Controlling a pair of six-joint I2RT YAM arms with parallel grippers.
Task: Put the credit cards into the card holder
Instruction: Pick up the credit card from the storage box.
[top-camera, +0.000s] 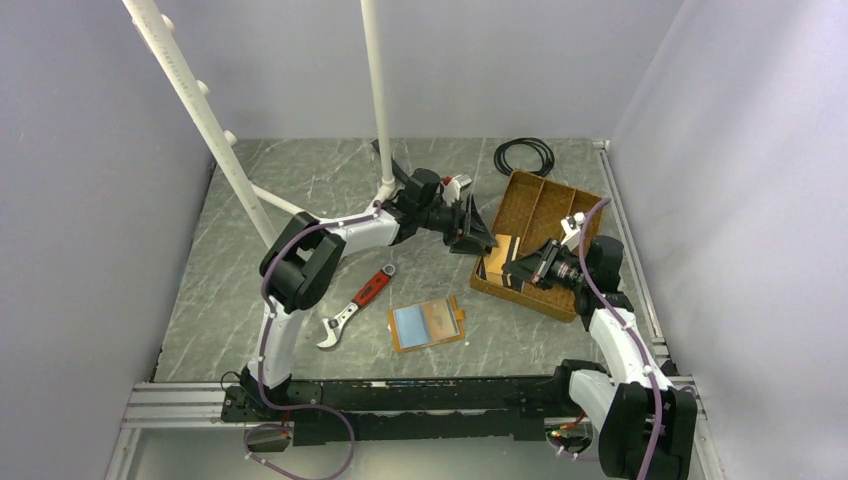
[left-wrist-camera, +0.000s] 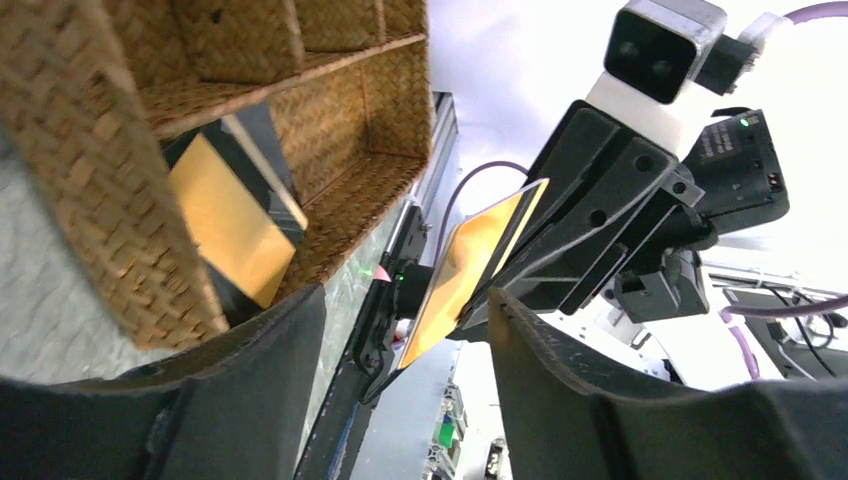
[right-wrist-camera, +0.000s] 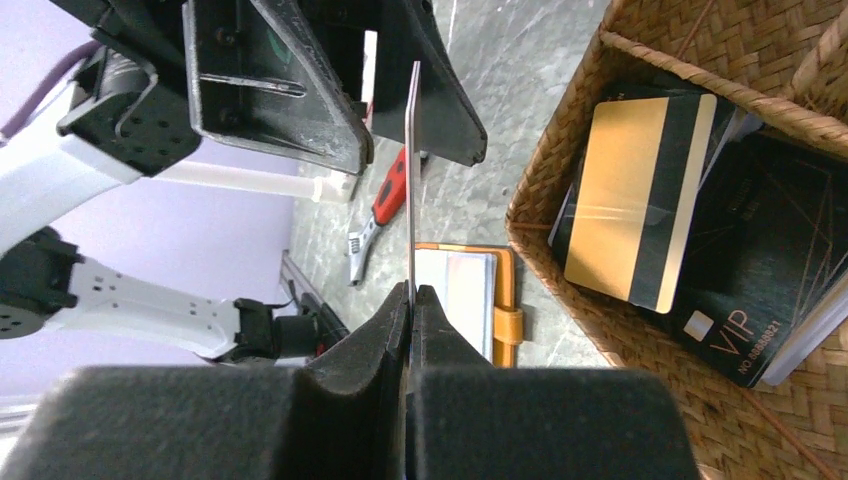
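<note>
My right gripper (right-wrist-camera: 412, 290) is shut on the lower edge of a credit card (right-wrist-camera: 411, 170), seen edge-on and upright in the right wrist view. In the left wrist view this card shows a gold face (left-wrist-camera: 470, 270). My left gripper (left-wrist-camera: 405, 295) is open, its two fingers standing either side of the card's far end, one finger close against it. More credit cards lie in the woven tray: a gold one with a black stripe (right-wrist-camera: 640, 200) on black ones, one marked VIP (right-wrist-camera: 760, 290). The orange-tan card holder (top-camera: 427, 323) lies open on the table, apart from both grippers.
The brown woven divided tray (top-camera: 560, 205) stands at the right, with the right gripper over it and the left one at its left edge. A red-handled wrench (top-camera: 355, 305) lies left of the card holder. A black cable coil (top-camera: 524, 155) sits at the back. White poles (top-camera: 378, 100) rise at the back left.
</note>
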